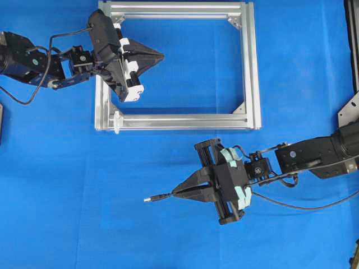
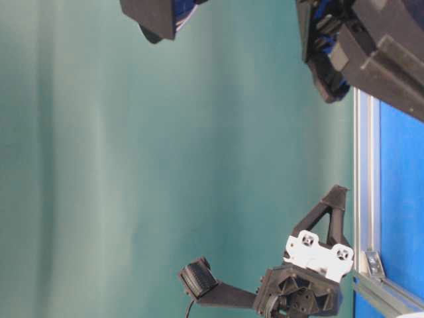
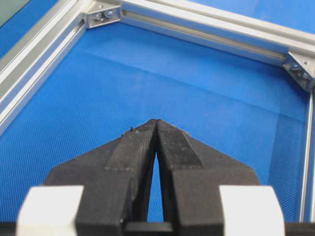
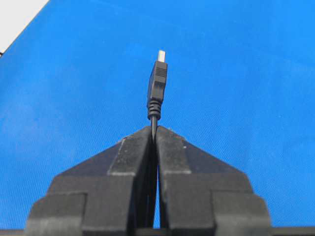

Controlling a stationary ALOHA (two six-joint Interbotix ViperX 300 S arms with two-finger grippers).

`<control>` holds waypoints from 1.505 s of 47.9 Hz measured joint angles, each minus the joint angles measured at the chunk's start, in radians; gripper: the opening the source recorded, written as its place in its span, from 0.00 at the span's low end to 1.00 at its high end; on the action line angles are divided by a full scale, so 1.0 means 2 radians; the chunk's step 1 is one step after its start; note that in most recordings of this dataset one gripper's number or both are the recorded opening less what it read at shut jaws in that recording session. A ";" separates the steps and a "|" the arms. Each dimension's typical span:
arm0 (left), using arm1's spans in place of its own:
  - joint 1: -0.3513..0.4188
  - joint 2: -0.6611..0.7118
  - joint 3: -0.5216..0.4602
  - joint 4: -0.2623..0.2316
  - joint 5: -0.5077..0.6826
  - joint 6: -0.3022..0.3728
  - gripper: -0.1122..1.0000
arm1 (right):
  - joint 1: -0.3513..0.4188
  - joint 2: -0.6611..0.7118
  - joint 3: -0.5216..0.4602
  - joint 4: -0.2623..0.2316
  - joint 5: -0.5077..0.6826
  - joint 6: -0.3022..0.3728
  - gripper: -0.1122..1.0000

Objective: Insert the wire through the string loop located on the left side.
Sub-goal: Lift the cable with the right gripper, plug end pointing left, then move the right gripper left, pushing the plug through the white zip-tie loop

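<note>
A: Starting at nine o'clock in the overhead view, our left gripper (image 1: 161,55) hangs over the left bar of the silver frame (image 1: 251,67), fingertips pointing toward three o'clock into the frame's opening. Its jaws are pressed together with nothing between them; the left wrist view shows only blue mat (image 1: 67,196) and the silver frame past the tips.

B: Agreed. And the string loop (image 1: 116,121)? We make out a small white piece at the frame's seven o'clock corner, on the bottom bar by the left end. It is too small for us to tell whether the loop stands open.

A: Moving rightward, our right gripper (image 1: 175,193) sits below the frame, toward five o'clock of the scene. Its jaws are clamped on the wire (image 1: 291,205), just behind the plug (image 1: 159,197).

B: The right wrist view confirms that: the plug sticks out past the fingertips toward twelve o'clock there, silver tip leading. Overhead, the tip aims at nine o'clock, and the cable trails back under the right arm.

A: So we judge the pickup done. The threading is not: the plug lies well apart from the loop, lower and to its right.

B: What is left, as we read it, is carrying the tip up to that corner, lining it with the loop, and pushing it through.
</note>
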 measured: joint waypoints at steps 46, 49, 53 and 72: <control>0.000 0.000 0.000 0.000 0.000 0.000 0.10 | -0.143 -0.014 0.032 -0.001 0.001 -0.028 0.10; 0.000 0.000 0.000 0.000 0.001 0.000 0.10 | -0.143 -0.014 0.032 -0.001 0.001 -0.028 0.10; 0.000 0.000 0.000 0.000 0.000 0.000 0.10 | -0.143 -0.014 0.028 -0.001 0.001 -0.028 0.10; 0.000 0.000 0.000 0.000 0.001 -0.001 0.10 | -0.144 0.040 -0.031 -0.001 0.004 -0.030 0.10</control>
